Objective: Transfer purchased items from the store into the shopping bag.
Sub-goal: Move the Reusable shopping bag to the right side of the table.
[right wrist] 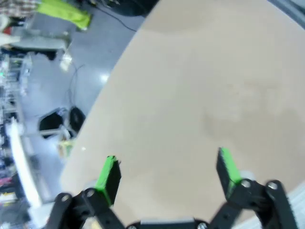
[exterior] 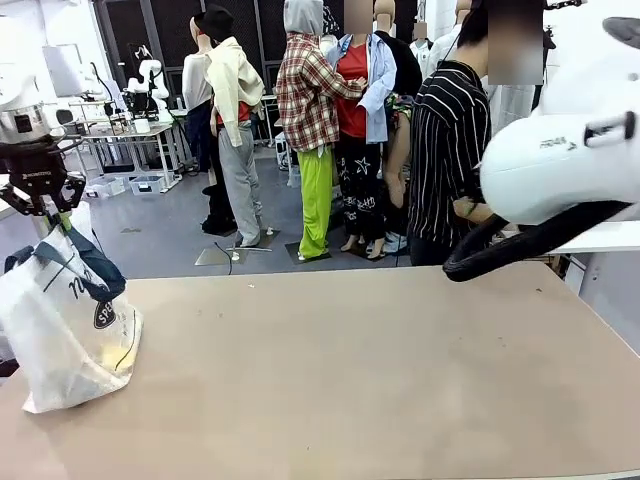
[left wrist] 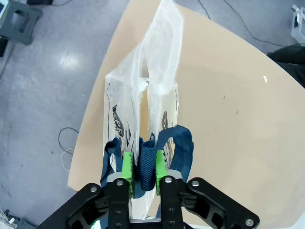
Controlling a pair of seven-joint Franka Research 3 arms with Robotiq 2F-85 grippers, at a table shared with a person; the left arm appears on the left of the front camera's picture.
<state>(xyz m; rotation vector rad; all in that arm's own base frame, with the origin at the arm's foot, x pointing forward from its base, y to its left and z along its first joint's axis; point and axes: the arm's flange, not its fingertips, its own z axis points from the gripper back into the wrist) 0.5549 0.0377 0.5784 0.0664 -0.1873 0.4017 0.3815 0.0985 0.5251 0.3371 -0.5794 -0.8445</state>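
The shopping bag (exterior: 55, 340) stands slumped at the table's left edge, translucent white with navy strap handles (exterior: 95, 265) and a round dark logo. A faint yellow shape (exterior: 118, 358), one of the purchased items, shows through its lower wall. My left gripper (exterior: 52, 212) hangs just above the bag's top. In the left wrist view the bag (left wrist: 159, 57) stretches away below my left gripper (left wrist: 143, 164), whose green pads (left wrist: 126, 164) press a bunched navy strap (left wrist: 147, 160) between them. My right gripper (right wrist: 167, 162) is open over bare tabletop with nothing between its fingers.
My right arm's white link (exterior: 560, 150) and black cable fill the upper right of the front view. A person in a striped shirt (exterior: 450, 150) stands at the table's far side. The tan table (exterior: 350, 380) stretches bare to the right of the bag.
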